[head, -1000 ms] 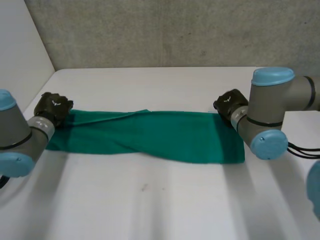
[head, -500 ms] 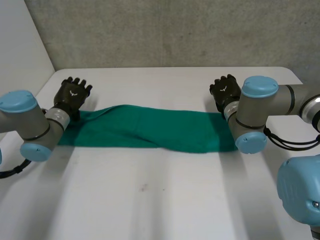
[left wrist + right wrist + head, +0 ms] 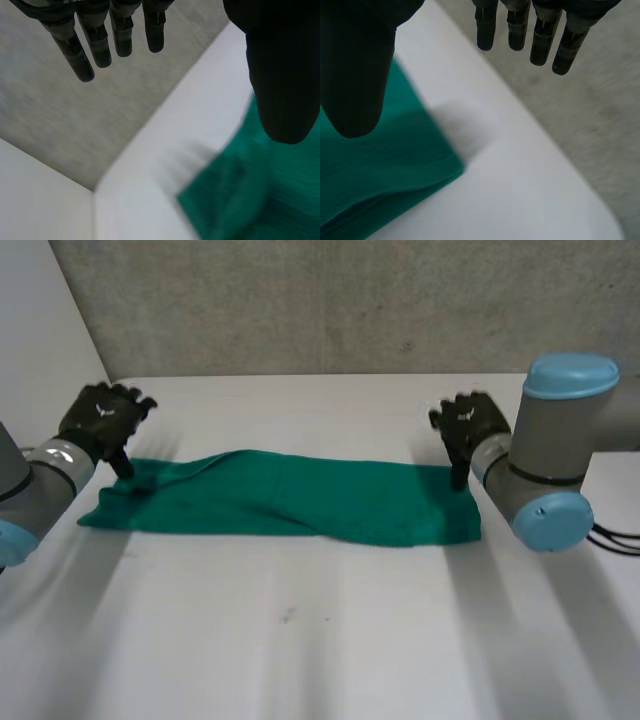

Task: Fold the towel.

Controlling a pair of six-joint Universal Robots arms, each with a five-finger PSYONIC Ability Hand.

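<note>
A green towel lies folded into a long strip across the white table. My left hand hovers over the strip's left end, fingers straight and spread from the thumb, holding nothing; the towel's corner lies below the thumb. My right hand is raised at the strip's far right corner, its fingers straight and its thumb above the towel's end. Both hands are open and clear of the cloth.
A grey wall backs the table, and a white side panel stands at the left. The table's far edge runs close beyond the right hand's fingertips. Bare tabletop lies in front of the towel.
Both hands went from shut on the towel's ends to open and lifted off it. The towel now lies flat as a long strip, and both arms have risen a little.
</note>
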